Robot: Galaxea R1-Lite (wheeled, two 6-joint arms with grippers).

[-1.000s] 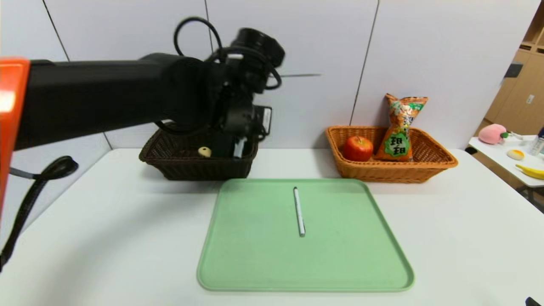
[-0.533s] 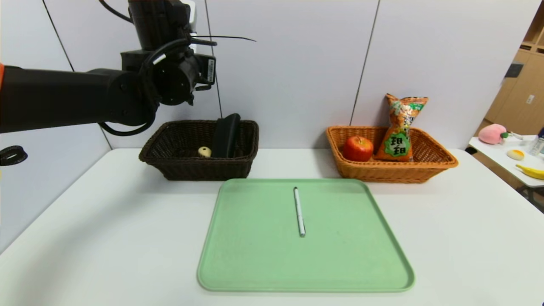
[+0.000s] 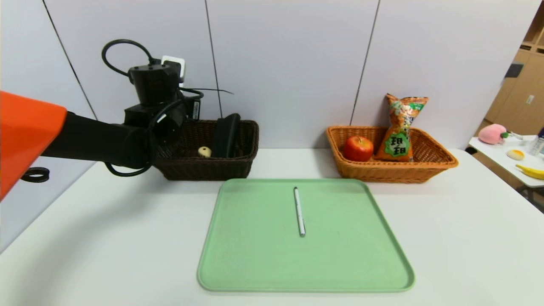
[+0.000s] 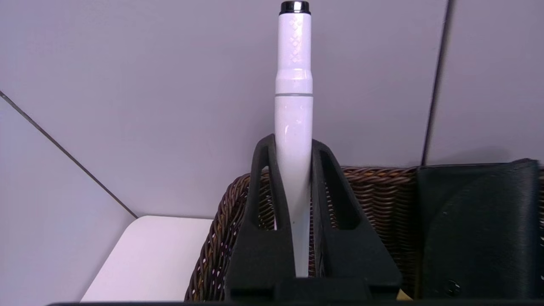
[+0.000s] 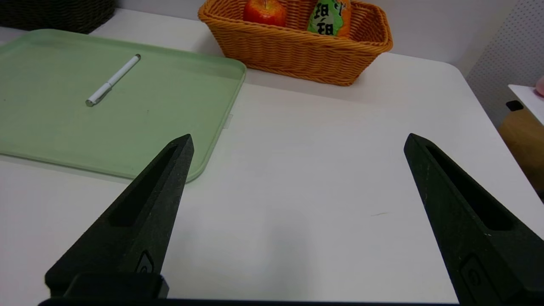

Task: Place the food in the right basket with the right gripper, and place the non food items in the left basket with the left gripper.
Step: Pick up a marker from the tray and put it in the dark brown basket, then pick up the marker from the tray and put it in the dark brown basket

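Note:
My left gripper (image 4: pixel 292 144) is shut on a white pen (image 4: pixel 293 85) that sticks out past its fingertips toward the wall. It is at the left end of the dark brown left basket (image 3: pixel 204 168); in the head view the wrist (image 3: pixel 155 110) hides the fingers. The basket holds a black case (image 3: pixel 225 136) and a small cream ball (image 3: pixel 204 151). A second white pen (image 3: pixel 299 211) lies on the green tray (image 3: pixel 255 255). The orange right basket (image 3: pixel 395 172) holds a red apple (image 3: pixel 358 148) and a snack bag (image 3: pixel 401 129). My right gripper (image 5: pixel 297 140) is open and empty above the table, right of the tray.
The wall stands just behind both baskets. A side table (image 3: pixel 505 163) at the far right carries a pink plush toy and a banana. White tabletop (image 3: pixel 106 238) surrounds the tray.
My left arm swung from over the right part of the dark basket up and to the left, then came down at the basket's left end. The tray pen and the right basket are unchanged.

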